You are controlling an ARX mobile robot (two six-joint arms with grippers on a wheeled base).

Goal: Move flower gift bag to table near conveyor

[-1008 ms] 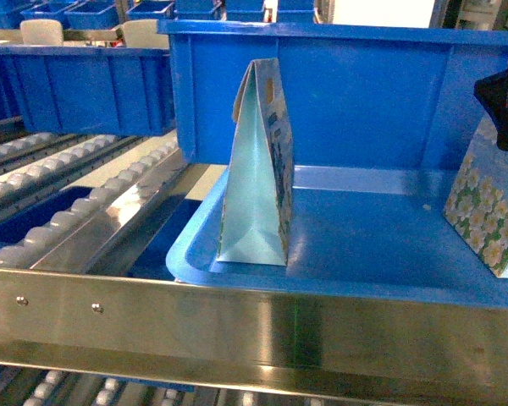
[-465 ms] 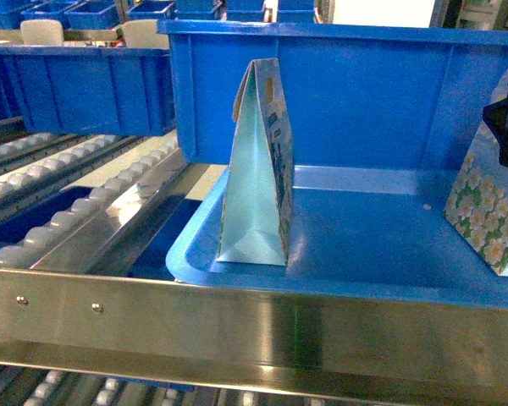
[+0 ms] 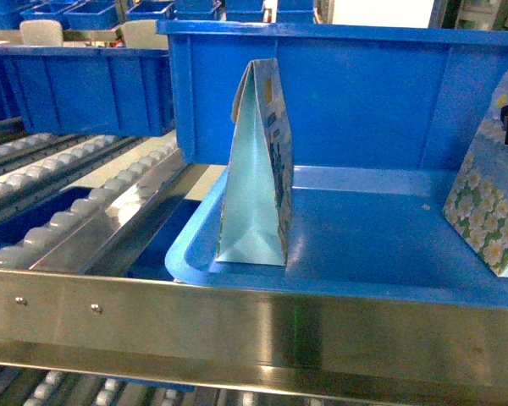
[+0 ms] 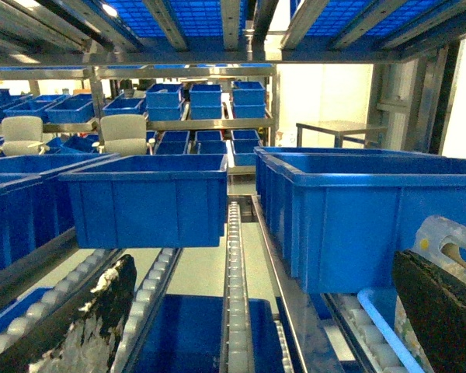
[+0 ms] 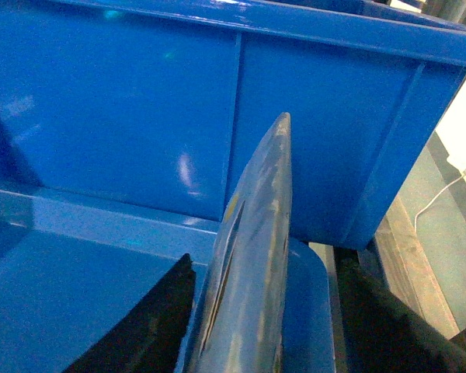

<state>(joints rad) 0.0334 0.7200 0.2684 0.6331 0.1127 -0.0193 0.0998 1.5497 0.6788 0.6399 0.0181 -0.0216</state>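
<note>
Two flower gift bags in a blue tray, steel roller conveyor at front and left.

Item 1: flower gift bag (image 3: 491, 207), daisy print, at 3 o'clock in the tray (image 3: 381, 233), cut by the frame edge; right gripper (image 5: 256, 326) has its two dark fingers either side of the bag's top ridge, jaws parted, contact not discernible. Item 2: second bag (image 3: 258, 169), upright at centre, pale-blue side facing. Conveyor (image 3: 85, 199) at 9 o'clock. Left gripper (image 4: 264, 311) wide open, holding nothing, facing blue bins (image 4: 147, 198).
</note>
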